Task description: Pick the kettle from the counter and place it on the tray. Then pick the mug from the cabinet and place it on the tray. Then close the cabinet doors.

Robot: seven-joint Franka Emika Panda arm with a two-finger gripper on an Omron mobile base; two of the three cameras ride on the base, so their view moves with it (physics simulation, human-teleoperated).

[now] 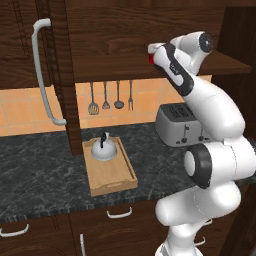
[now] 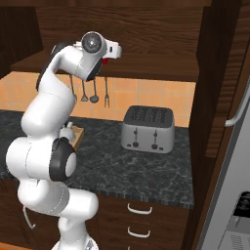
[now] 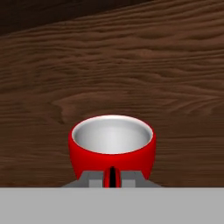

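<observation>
The red mug point(image 3: 112, 151) with its pale inside stands right in front of my gripper point(image 3: 112, 178), its handle pinched between the two fingers point(image 3: 92, 178). From the left base the gripper point(image 1: 153, 52) reaches onto the open cabinet's shelf point(image 1: 227, 67), with a sliver of the mug point(image 1: 150, 59) showing under the hand. The silver-white kettle point(image 1: 104, 148) sits at the back of the wooden tray point(image 1: 114, 176) on the dark marbled counter point(image 1: 40, 170). From the right base, the arm hides most of the kettle point(image 2: 67, 128) and tray point(image 2: 79, 133).
A cabinet door point(image 1: 30, 65) hangs open at the left with its curved bar handle point(image 1: 42, 75). A silver toaster point(image 1: 177, 125) stands right of the tray under the shelf. Utensils point(image 1: 106, 97) hang on the tiled wall. Drawers point(image 2: 139, 210) run below the counter.
</observation>
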